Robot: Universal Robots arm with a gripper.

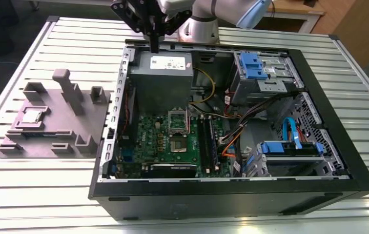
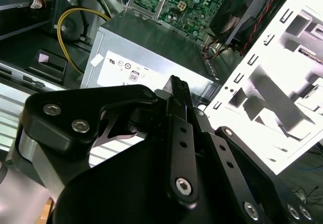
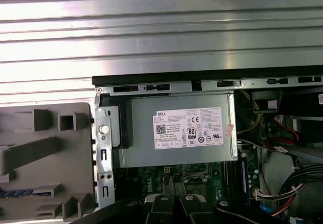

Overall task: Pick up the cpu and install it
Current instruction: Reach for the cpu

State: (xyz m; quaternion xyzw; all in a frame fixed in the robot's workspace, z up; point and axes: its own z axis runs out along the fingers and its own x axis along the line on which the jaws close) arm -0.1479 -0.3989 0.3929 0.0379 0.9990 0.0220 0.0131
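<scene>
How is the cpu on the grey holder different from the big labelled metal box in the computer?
The cpu is a small flat square; the metal box is far larger and deep. The cpu lies on the grey holder outside the case; the metal box sits inside it, near the gripper. The metal box bears a white label; the cpu looks plain. Both are silver-grey.

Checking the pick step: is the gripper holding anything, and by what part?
Nothing held. The gripper hangs shut over the computer case; the cpu lies on the grey fixture.
</scene>
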